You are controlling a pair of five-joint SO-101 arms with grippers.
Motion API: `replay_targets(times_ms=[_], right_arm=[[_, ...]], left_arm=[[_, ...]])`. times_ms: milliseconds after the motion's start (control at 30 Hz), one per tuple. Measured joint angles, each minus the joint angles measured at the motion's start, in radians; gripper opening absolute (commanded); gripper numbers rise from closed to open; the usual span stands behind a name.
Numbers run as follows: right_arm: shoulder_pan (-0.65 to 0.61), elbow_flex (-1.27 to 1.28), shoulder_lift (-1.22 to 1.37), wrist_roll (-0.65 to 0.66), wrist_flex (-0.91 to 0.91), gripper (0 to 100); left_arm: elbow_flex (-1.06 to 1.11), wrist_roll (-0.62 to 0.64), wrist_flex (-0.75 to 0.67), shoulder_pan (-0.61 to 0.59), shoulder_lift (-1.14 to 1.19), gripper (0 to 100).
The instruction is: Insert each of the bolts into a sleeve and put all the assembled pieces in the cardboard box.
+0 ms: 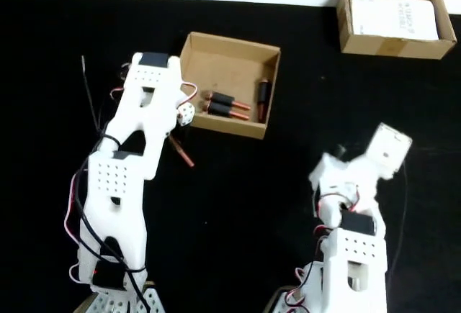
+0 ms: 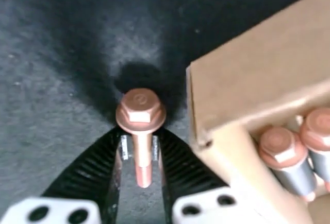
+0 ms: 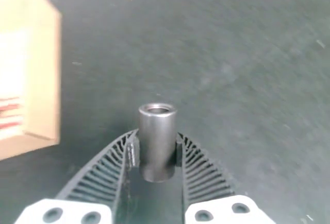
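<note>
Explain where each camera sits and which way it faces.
High view: fixed above the table, looking down on the left arm, right arm, cardboard box and second box.
Left wrist view: on the left arm's wrist, looking along the left fingers, shut on a bolt beside the cardboard box.
Right wrist view: on the right arm's wrist, looking along the right fingers, shut on a sleeve over the table.
Shared: high and left wrist views show the bolt and cardboard box.

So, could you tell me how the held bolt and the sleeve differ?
The bolt is copper-coloured, the sleeve dark grey. The bolt has a thin shank and wide hex head; the sleeve is a plain hollow cylinder. The left gripper holds the bolt, the right gripper the sleeve. Both are gripped, not yet joined.
</note>
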Motion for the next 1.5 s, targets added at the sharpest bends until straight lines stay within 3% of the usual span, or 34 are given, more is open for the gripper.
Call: replay_targets(times_ms=[200,367,533,733,800,900,1067,1200,1500], right_arm=[[-0.091,-0.278,0.000,0.000,0.206,0.6],[-0.172,-0.434,0.000,0.000,0.416,0.6],[-0.331,-0.468,0.000,0.000,0.591,0.6],[-0.456,-0.468,0.000,0.000,0.612,0.6],[-0.489,-0.468,0.000,0.009,0.597,0.6],[-0.577,-0.416,-0.002,0.135,0.601,0.6],[-0.694,-0.301,-0.002,0.313,0.646,0.6],[-0.698,-0.250,-0.002,0.295,0.537,0.6],[-0.698,-0.041,-0.002,0.163,-0.141,0.6]], left_arm=[[-0.215,-0.155,0.038,-0.006,-0.037,1],[-0.295,-0.307,0.041,0.025,-0.222,1],[-0.301,-0.459,0.048,0.124,-0.443,1],[-0.302,-0.631,0.049,0.285,-0.658,1],[-0.279,-0.686,0.049,0.330,-0.721,1],[-0.176,-0.783,0.049,0.379,-0.830,1],[0.169,-0.890,0.049,0.422,-1.071,1],[0.485,-0.910,0.000,0.466,-1.263,1],[0.950,-0.749,-0.465,0.468,-1.471,1]])
